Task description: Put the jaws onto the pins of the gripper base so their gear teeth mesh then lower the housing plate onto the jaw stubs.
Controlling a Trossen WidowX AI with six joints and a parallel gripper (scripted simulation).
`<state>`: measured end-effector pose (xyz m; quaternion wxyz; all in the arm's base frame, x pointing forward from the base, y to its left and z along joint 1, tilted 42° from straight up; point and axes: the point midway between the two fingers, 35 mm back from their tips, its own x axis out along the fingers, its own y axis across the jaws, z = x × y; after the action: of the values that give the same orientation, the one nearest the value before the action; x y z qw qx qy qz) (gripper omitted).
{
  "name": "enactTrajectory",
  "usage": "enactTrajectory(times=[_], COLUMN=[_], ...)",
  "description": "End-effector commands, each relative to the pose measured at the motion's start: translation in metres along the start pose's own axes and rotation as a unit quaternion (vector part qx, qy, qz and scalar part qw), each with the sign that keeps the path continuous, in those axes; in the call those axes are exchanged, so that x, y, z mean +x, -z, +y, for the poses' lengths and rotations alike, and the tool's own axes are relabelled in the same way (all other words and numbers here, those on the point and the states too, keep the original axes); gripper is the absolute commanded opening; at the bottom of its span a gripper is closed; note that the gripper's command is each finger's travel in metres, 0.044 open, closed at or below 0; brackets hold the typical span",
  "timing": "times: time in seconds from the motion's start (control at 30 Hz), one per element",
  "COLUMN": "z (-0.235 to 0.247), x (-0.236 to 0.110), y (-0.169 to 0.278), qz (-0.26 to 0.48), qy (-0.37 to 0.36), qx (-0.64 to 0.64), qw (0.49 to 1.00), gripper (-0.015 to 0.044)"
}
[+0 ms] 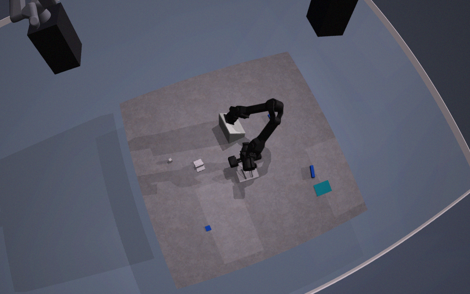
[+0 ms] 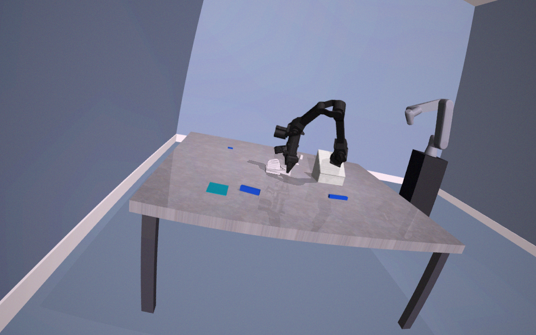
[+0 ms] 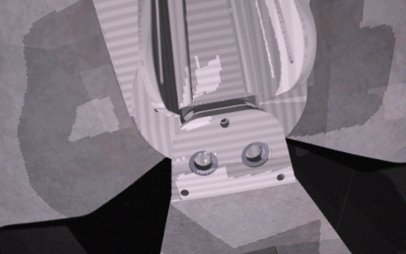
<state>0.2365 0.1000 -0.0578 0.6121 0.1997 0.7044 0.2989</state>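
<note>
Black and jointed, the arm [image 1: 265, 131] [image 2: 339, 130] bends over a grey table [image 1: 178, 256] [image 2: 186, 195], its gripper [image 1: 249, 169] [image 2: 289, 169] [image 3: 225, 153] spread wide and holding the white plate [image 3: 230, 157] by its sides. In the wrist view, the plate fills the lower centre, its two ringed holes facing the camera, and overlaps the near end of the white base [image 1: 248, 178] [image 2: 275, 171] [image 3: 120, 59]. Two long jaws stand roughly side by side over the base, upper centre; whether their teeth mesh or the plate touches the stubs cannot be told. From above, the base sits just below the frame's centre. A teal sheet [image 1: 322, 188] [image 2: 217, 188] and a blue bar [image 1: 312, 171] [image 2: 249, 189] lie at lower right, a blue block [image 1: 208, 227] [image 2: 230, 148] at lower left, and a white stepped piece [image 1: 199, 165] left of centre.
</note>
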Motion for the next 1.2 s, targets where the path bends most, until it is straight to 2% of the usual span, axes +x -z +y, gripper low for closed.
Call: enactTrajectory(times=[0.0,1.17], z=[0.0004,0.0004], x=[0.0006,0.0055], y=[-0.0001,-0.0001], qz=[-0.001,-0.001], qy=[-0.001,-0.002], qx=[0.002,0.001], qw=[1.000,1.000], gripper=[0.0351,0.0351])
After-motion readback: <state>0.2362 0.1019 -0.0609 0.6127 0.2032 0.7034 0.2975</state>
